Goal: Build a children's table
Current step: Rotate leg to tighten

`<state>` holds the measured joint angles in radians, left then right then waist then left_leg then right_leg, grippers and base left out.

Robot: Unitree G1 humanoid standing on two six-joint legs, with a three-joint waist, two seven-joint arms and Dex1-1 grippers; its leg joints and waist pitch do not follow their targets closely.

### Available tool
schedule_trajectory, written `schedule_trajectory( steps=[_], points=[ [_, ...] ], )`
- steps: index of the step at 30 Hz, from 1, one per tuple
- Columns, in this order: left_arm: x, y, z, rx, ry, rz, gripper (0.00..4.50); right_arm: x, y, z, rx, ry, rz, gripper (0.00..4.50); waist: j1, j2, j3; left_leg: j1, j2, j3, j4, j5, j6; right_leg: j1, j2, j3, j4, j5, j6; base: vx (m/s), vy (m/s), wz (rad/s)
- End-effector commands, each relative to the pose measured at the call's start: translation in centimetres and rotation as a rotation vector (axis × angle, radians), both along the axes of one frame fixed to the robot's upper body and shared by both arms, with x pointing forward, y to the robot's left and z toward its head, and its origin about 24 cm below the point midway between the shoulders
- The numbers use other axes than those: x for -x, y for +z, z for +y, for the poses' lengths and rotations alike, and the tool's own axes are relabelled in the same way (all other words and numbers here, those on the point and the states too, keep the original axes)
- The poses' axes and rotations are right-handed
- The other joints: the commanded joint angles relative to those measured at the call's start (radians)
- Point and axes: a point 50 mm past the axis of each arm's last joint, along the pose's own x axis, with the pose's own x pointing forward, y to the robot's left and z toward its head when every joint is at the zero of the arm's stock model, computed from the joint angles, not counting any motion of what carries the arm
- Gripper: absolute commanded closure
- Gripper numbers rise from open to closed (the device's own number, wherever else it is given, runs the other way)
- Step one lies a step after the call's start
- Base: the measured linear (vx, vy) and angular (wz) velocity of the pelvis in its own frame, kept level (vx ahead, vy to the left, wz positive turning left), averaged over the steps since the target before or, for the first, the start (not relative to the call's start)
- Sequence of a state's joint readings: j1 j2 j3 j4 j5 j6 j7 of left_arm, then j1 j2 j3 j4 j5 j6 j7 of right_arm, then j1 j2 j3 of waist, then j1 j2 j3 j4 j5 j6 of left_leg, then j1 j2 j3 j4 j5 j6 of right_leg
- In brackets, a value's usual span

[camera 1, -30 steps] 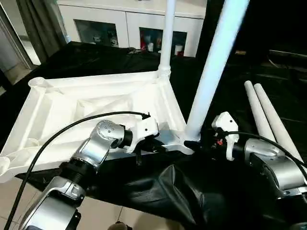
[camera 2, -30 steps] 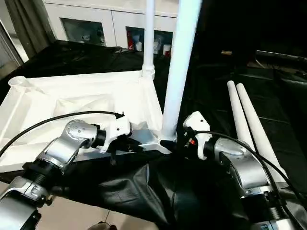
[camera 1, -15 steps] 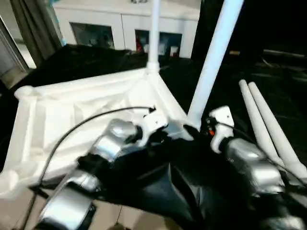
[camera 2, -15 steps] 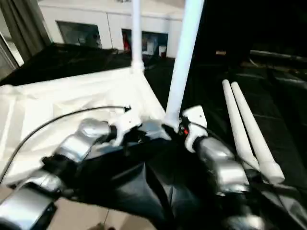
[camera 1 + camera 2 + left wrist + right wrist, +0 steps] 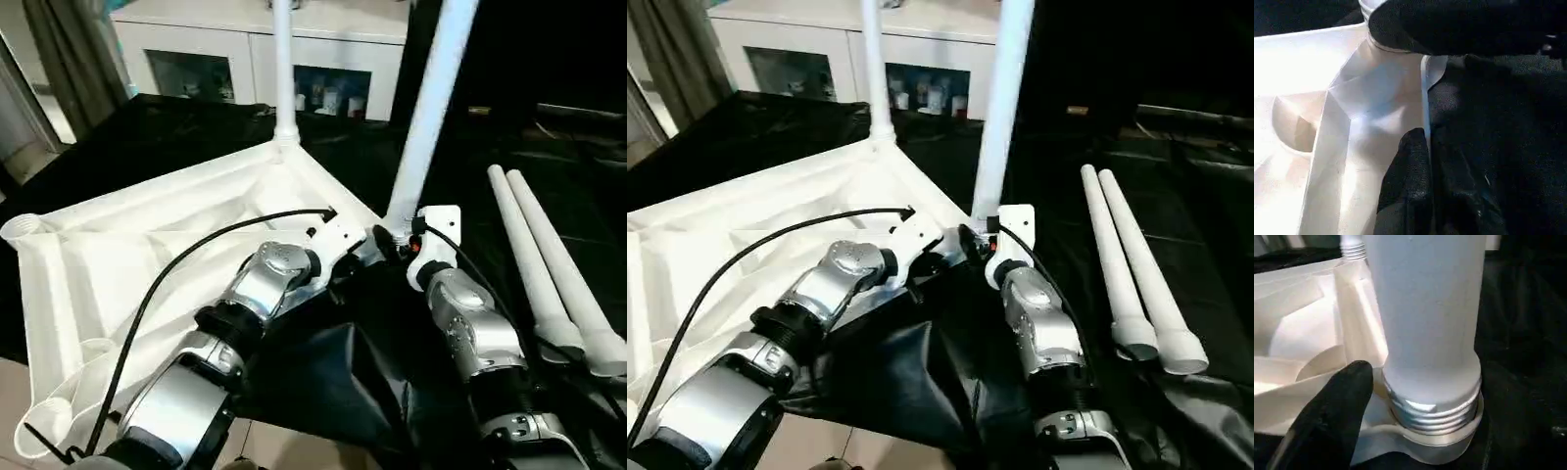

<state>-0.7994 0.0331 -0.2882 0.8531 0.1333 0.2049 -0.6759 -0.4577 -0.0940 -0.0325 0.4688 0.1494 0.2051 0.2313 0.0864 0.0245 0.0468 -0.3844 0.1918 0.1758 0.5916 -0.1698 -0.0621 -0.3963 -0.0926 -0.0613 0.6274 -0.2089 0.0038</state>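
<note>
The white tabletop lies underside up on the black cloth. One leg stands in its far corner socket. A second leg stands in the near right corner, its threaded base seated in the socket. Two loose legs lie side by side on the right. My left gripper is shut on the tabletop's rim just beside that socket. My right gripper is open around the base of the standing leg, and one of its fingers stands a little apart from the tube.
A white cabinet with glass doors stands behind the table. The black cloth bunches in folds at the near edge between my arms. The tabletop's near left corner hangs out over the floor.
The view has shifted. Both arms reach farther forward, and the tabletop's near right corner with its leg has swung away from me. The near left corner now overhangs the table edge.
</note>
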Motion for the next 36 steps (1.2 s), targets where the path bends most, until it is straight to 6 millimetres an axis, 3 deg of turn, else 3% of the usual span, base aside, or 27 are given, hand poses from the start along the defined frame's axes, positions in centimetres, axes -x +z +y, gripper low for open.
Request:
schedule_trajectory(
  steps=[1,5,7,13,24,30,36],
  points=[
    [0.0,0.8,0.2,0.062,-0.057,-0.044,4.5,0.5,1.0,0.0,-0.017,0.119,-0.041,0.51,0.004,-0.021,-0.067,0.009,0.025,-0.006,-0.061,-0.126,0.079,0.059,-0.052,0.039,-0.077,-0.023,-0.225,0.0,0.0,0.0],
    [0.3,1.1,0.9,0.073,-0.129,-0.054,4.5,1.5,1.6,-1.5,0.022,0.249,-0.056,0.13,0.01,-0.023,-0.069,0.008,0.026,-0.006,-0.058,-0.105,0.108,0.062,-0.05,0.038,-0.072,0.02,-0.225,0.0,0.0,0.0],
    [0.8,1.4,1.7,0.083,-0.213,-0.036,4.5,2.7,2.3,-3.5,0.084,0.383,-0.044,0.06,0.012,-0.023,-0.067,0.01,0.029,-0.006,-0.058,-0.121,0.114,0.06,-0.05,0.038,-0.075,-0.008,-0.226,0.0,0.0,0.0],
    [1.9,1.6,3.0,0.066,-0.346,0.002,4.5,3.7,3.6,-6.2,0.208,0.483,-0.026,0.06,0.01,-0.023,-0.062,0.009,0.033,-0.006,-0.061,-0.156,0.096,0.054,-0.052,0.038,-0.08,-0.093,-0.233,0.0,0.0,0.0],
    [3.5,2.0,3.2,0.083,-0.466,0.027,4.5,4.8,3.0,-4.5,0.203,0.702,0.045,0.06,0.018,-0.026,-0.063,0.011,0.036,-0.004,-0.059,-0.134,0.101,0.049,-0.053,0.039,-0.074,-0.063,-0.245,0.0,0.0,0.0],
    [3.6,2.0,3.2,0.08,-0.467,0.027,4.5,4.4,2.8,-4.1,0.213,0.699,0.047,0.06,0.026,-0.026,-0.063,0.01,0.035,-0.005,-0.059,-0.126,0.09,0.049,-0.053,0.04,-0.071,-0.053,-0.24,0.0,0.0,0.0],
    [3.5,2.1,3.5,0.072,-0.454,0.026,4.5,4.4,2.9,-4.3,0.209,0.713,0.059,0.76,0.025,-0.027,-0.061,0.01,0.034,-0.005,-0.059,-0.123,0.093,0.05,-0.052,0.04,-0.071,-0.047,-0.239,0.0,0.0,0.0]
  ],
)
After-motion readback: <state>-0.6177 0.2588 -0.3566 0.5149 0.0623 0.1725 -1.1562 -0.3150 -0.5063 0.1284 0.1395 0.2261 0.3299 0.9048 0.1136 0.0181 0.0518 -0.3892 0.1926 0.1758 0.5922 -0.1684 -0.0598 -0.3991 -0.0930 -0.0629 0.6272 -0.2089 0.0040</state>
